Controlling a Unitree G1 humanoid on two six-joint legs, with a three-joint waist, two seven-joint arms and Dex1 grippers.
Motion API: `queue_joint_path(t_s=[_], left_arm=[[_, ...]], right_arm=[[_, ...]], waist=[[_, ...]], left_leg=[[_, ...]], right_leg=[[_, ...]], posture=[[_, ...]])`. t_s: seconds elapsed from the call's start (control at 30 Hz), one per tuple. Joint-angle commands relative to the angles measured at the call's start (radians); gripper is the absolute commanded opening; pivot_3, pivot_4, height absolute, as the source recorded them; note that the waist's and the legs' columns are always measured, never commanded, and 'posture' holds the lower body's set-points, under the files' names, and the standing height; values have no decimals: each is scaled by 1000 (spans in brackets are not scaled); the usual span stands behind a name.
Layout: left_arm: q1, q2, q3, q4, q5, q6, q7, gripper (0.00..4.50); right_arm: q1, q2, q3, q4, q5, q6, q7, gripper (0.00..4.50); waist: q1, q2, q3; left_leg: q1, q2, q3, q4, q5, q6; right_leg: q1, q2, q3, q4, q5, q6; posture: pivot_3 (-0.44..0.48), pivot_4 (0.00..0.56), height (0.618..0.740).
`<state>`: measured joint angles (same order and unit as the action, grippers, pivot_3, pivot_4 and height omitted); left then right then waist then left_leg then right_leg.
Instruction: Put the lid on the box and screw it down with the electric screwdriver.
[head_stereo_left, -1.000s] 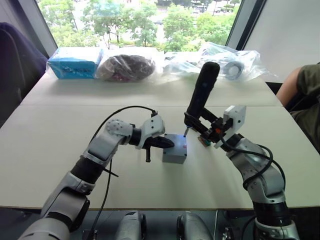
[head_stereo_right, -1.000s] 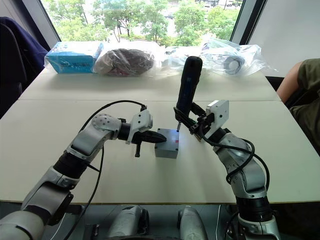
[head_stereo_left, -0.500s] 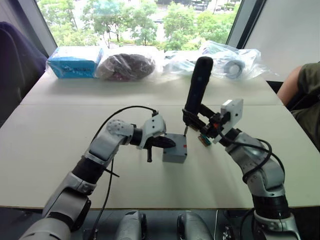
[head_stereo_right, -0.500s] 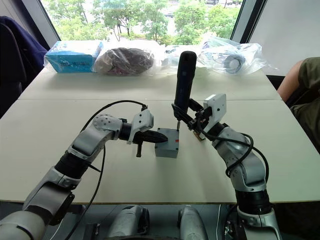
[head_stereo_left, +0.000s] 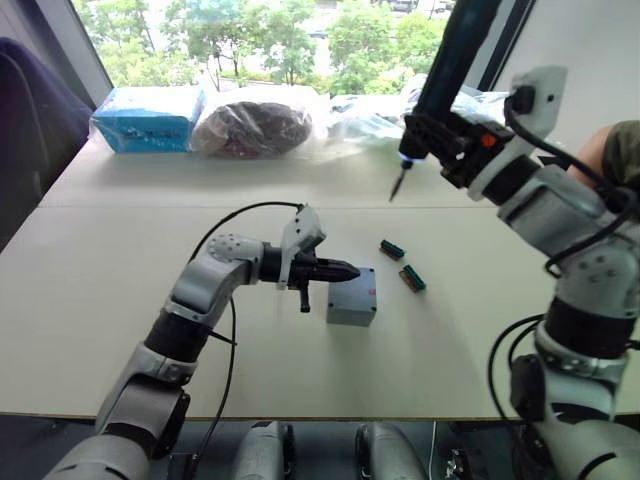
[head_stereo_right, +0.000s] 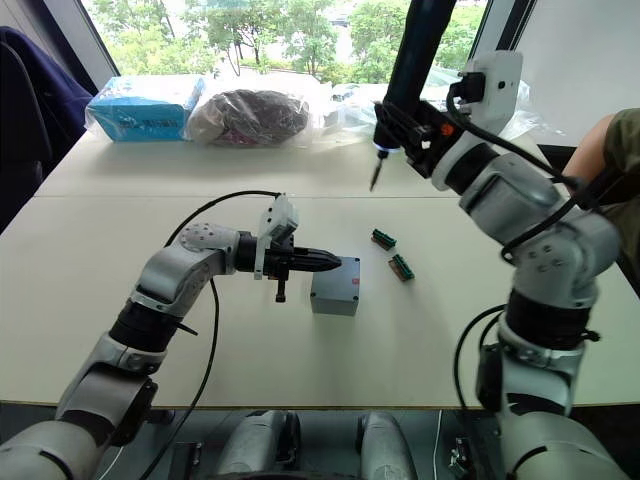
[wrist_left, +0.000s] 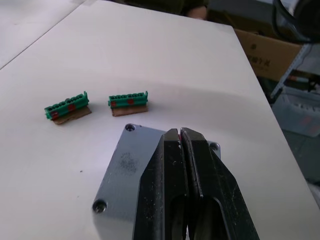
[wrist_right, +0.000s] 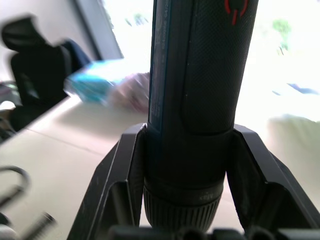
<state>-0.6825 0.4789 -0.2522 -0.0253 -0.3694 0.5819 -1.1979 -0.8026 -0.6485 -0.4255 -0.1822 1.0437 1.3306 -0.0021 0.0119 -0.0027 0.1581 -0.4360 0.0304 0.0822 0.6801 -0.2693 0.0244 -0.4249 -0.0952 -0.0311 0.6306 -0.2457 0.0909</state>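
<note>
The grey box (head_stereo_left: 348, 314) stands mid-table with the lid (wrist_left: 123, 166) lying flat on top of it, small screws showing at its corners. My left gripper (wrist_left: 180, 133) is shut and empty, its tips resting over the lid from the box's left side. Well above and behind the box, my right gripper (wrist_right: 190, 132) is shut on the black electric screwdriver (head_stereo_left: 455, 50). The tool stands nearly upright, with its thin bit (head_stereo_left: 394, 188) pointing down in the air.
Two small green pieces (head_stereo_left: 391, 249) (head_stereo_left: 411, 278) lie just right of the box. A blue packet (head_stereo_left: 145, 122), a dark bagged bundle (head_stereo_left: 255, 128) and clear plastic bags (head_stereo_right: 345, 100) line the far edge. A person's arm (head_stereo_left: 618, 150) is at the right.
My right arm has lifted the screwdriver off the box's far corner, up and back. The left gripper stays shut at the box, its tips now over the lid.
</note>
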Motion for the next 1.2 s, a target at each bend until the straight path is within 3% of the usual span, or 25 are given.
queue_joint_path(t_s=[0.03,0.2,0.47,0.9,0.97,1.0,1.13,1.2], left_arm=[[-27,76,-23,-88,-3,-21,-93,0],[-34,127,-44,-157,-48,3,-173,0],[-14,115,-73,-195,-38,16,-146,0],[33,111,-39,-214,-60,54,-47,0],[38,113,-39,-189,-50,46,-38,0],[39,113,-37,-174,-45,37,-31,0],[43,116,-12,-137,-45,23,-9,0],[56,124,26,-131,-51,34,29,0]], right_arm=[[-13,-140,-98,158,58,263,-54,1733],[100,-256,-46,283,91,284,-101,1733],[147,-318,121,532,419,284,-185,1733],[96,-285,183,647,377,284,-280,1733],[84,-276,185,648,351,284,-268,2739],[80,-274,184,651,342,284,-264,2861],[75,-281,176,637,301,284,-244,4333],[94,-319,182,538,226,256,-188,4480]], waist=[[-1,0,0],[-3,1,1],[-26,2,2],[-23,2,2],[-23,2,2],[-23,2,2],[-20,2,2],[-20,2,2]], left_leg=[[-1,0,0,0,0,0],[-5,-1,0,0,0,1],[-5,0,-1,1,0,1],[-5,1,-2,2,0,1],[-5,1,-2,2,0,1],[-5,1,-2,2,0,1],[-5,1,-2,2,0,1],[-5,1,-2,2,0,1]], right_leg=[[-1,0,0,0,0,0],[-4,0,0,-2,0,0],[-4,6,1,-1,2,4],[-4,7,1,-1,2,4],[-4,7,1,-1,2,4],[-4,7,1,-1,2,4],[-4,7,1,-1,2,4],[-4,7,1,-1,2,4]], posture=[[0,150,740],[0,150,740],[0,150,740],[0,150,740],[0,150,740],[0,150,740],[0,150,740],[0,150,740]])
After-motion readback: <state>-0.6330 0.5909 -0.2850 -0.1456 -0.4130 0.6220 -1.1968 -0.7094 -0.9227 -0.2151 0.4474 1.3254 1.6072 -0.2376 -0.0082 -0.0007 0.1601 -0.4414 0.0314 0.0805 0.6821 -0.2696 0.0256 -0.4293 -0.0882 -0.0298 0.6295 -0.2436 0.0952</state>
